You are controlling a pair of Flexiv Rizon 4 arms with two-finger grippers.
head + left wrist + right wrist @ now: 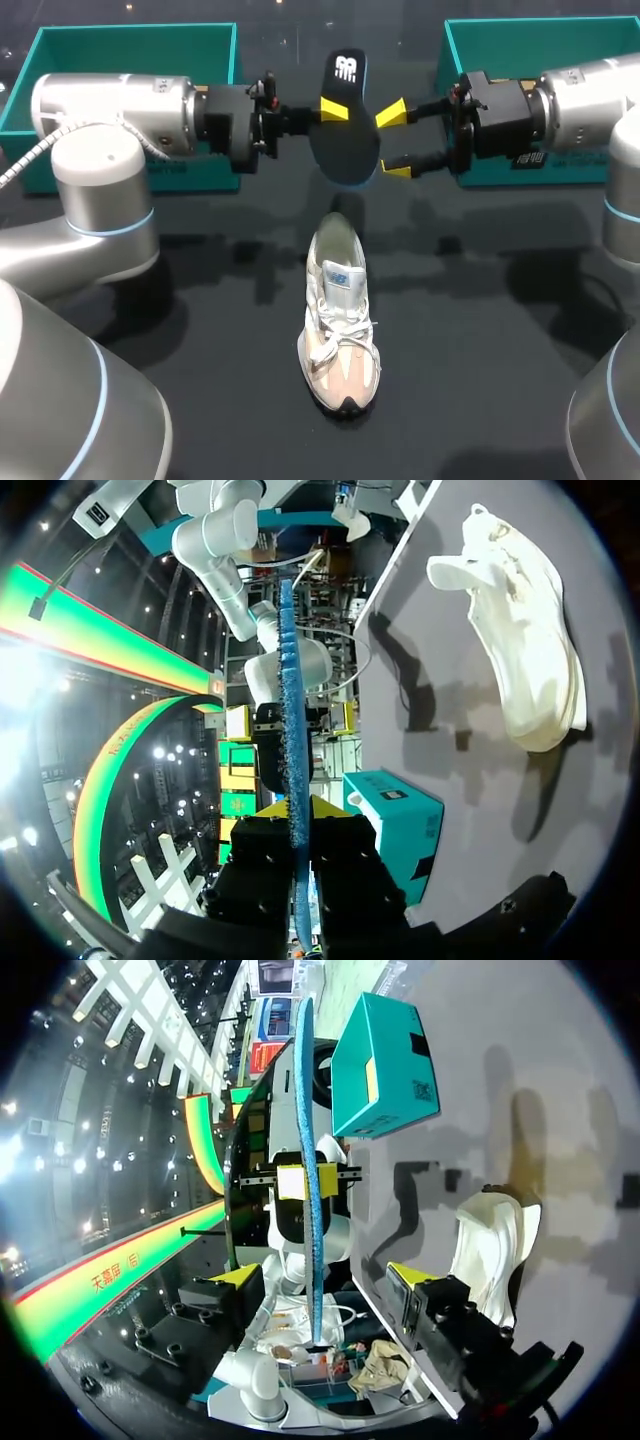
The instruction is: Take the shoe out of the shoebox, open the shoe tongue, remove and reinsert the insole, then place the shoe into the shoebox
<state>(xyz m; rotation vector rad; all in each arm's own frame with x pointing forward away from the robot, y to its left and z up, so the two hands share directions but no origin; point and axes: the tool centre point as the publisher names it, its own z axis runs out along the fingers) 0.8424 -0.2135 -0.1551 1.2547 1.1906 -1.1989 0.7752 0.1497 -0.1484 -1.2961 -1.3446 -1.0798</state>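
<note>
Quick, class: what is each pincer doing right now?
Left pincer: closed on the insole.
Right pincer: open, the insole between its fingers, untouched.

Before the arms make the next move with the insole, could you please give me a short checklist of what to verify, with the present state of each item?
1. Left gripper shut on the insole: ok, its fingers press on both faces.
2. Right gripper open: ok, its fingers stand apart, one on each side of the insole, not touching it.
3. Insole clear of the table: ok, it is held in the air and does not touch the shoe.
4. Shoe upright on the table, opening upward: ok.
5. Tongue pulled back enough for the insole: cannot tell.
</note>
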